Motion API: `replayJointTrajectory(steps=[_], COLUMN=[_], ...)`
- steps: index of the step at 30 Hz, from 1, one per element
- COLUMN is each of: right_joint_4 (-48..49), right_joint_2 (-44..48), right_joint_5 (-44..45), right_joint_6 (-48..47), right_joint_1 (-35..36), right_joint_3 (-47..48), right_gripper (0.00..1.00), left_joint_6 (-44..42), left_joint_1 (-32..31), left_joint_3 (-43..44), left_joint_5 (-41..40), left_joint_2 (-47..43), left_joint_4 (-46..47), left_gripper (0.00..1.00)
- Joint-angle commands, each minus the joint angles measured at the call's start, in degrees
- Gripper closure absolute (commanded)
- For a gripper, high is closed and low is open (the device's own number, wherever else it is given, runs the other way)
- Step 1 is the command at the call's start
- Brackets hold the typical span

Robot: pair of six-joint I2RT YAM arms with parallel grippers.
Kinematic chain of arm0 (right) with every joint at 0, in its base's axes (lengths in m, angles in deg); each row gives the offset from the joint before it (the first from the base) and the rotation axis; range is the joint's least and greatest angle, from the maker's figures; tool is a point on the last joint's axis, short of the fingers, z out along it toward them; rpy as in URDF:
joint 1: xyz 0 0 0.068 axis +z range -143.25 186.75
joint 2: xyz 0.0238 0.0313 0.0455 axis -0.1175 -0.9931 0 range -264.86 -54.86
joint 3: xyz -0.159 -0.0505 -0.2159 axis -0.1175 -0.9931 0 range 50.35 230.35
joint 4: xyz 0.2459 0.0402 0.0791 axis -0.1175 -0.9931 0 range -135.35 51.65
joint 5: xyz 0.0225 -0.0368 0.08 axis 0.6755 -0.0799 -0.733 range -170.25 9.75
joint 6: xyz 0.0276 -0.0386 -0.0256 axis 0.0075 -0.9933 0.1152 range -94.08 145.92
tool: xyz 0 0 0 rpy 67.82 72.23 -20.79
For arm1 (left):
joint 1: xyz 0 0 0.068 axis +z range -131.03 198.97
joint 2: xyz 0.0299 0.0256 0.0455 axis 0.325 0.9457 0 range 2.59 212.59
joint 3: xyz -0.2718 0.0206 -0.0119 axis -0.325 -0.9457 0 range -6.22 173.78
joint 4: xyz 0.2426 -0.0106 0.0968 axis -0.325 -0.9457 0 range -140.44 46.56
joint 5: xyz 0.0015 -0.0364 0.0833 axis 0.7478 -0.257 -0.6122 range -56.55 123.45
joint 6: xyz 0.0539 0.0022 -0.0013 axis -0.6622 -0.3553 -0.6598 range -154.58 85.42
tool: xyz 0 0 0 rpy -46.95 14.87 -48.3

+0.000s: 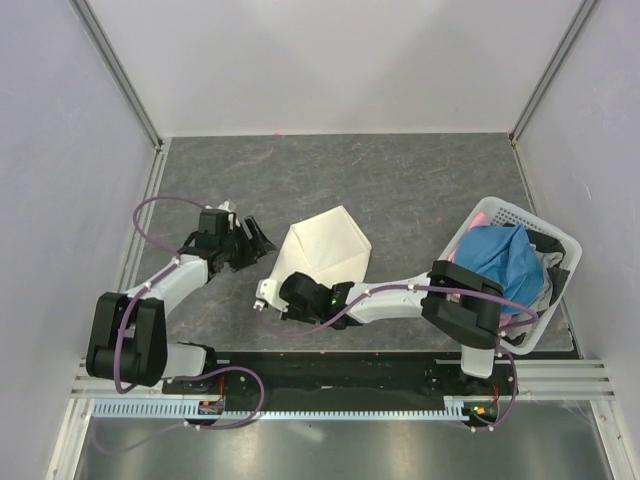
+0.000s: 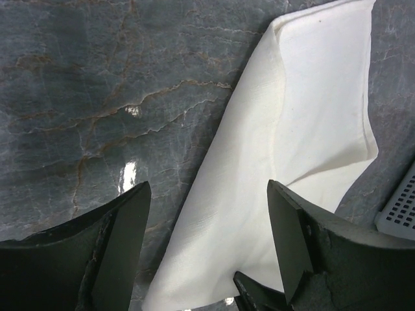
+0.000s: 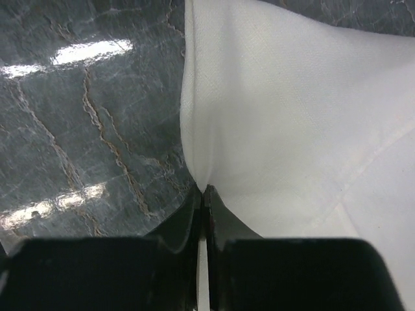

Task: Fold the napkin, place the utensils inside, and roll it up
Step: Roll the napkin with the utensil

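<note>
The cream-white napkin (image 1: 322, 250) lies folded on the dark marbled table, mid-scene. It also shows in the left wrist view (image 2: 285, 162) and the right wrist view (image 3: 292, 110). My right gripper (image 1: 283, 291) is shut on the napkin's near corner, pinching its folded edge between the fingertips (image 3: 205, 193). My left gripper (image 1: 257, 240) is open just left of the napkin, its jaws apart with the cloth's edge lying between them (image 2: 207, 194), not touching. The black utensil is not visible in any view.
A white plastic basket (image 1: 546, 240) at the right holds a blue cloth (image 1: 505, 265), a bit of pink cloth and dark items. Its corner shows in the left wrist view (image 2: 401, 210). Enclosure walls stand left, right and behind.
</note>
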State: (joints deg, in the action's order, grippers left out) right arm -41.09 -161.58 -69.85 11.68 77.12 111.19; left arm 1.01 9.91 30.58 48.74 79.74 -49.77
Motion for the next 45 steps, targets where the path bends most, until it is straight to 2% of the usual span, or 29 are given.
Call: replayJointTrajectory(steps=[1, 2, 3, 5, 9, 13, 18, 23, 27, 32, 37, 41, 44, 45], right_joint_4=[-5.25, -5.69, -6.04, -6.13, -6.66, -5.35, 0.97, 8.17, 12.14, 12.67, 12.59, 12.32, 11.53, 11.36], right_joint_2=[-2.27, -2.09, -1.83, -1.65, -3.75, -7.27, -10.0, -13.94, -16.24, -17.47, -17.74, -17.82, -17.3, -17.04], right_joint_5=[-8.96, -10.55, -16.92, -22.58, -39.87, -51.14, -59.51, -68.29, -70.86, -70.95, -70.6, -69.9, -69.02, -68.58], right_joint_6=[1.05, 2.27, 2.98, 4.21, 7.46, 10.1, 14.24, 23.11, 27.59, 28.83, 28.92, 28.57, 27.86, 27.78], right_joint_1=[-1.8, -2.51, -3.56, -6.9, -12.44, -17.62, -21.84, -26.77, -29.49, -30.64, -30.82, -30.82, -30.9, -30.82], right_joint_3=[1.38, 1.65, 1.74, 2.09, 4.02, 4.9, 3.59, 3.14, 3.14, 3.93, 4.2, 4.03, 4.02, 4.11], right_gripper=[0.97, 1.0, 1.0, 1.0, 1.0, 1.0, 1.0, 1.0, 1.0, 1.0, 1.0, 1.0, 1.0, 1.0], left_joint_6=[-1.4, -1.67, -1.76, -2.46, -2.37, -1.76, -1.58, -0.44, 0.18, 1.14, 2.72, 5.09, 5.89, 5.89], left_joint_1=[0.36, 0.36, 0.36, 0.27, 0.18, 0.18, 0.09, 0.09, 0.09, 0.09, 0.09, 0.1, 0.09, 0.09], left_joint_3=[-2.51, -2.95, -3.31, -4.54, -6.65, -9.8, -12.44, -14.29, -15.0, -15.7, -16.93, -17.46, -17.11, -16.85], left_joint_5=[0.44, 0.62, 0.88, 1.15, 3.95, 6.59, 6.68, 4.58, 1.33, 3.77, 6.41, 9.92, 12.13, 12.57], left_joint_2=[-4.71, -6.11, -7.0, -8.32, -9.91, -10.52, -12.01, -13.25, -13.6, -12.28, -9.65, -6.49, -3.94, -3.41], left_joint_4=[2.37, 2.63, 2.81, 3.34, 4.21, 6.06, 6.06, 6.06, 3.08, 3.43, 6.14, 12.02, 14.49, 14.59], left_gripper=[0.2, 0.2, 0.2, 0.2, 0.21, 0.23, 0.24, 0.25, 0.25, 0.31, 0.43, 0.52, 0.63, 0.72])
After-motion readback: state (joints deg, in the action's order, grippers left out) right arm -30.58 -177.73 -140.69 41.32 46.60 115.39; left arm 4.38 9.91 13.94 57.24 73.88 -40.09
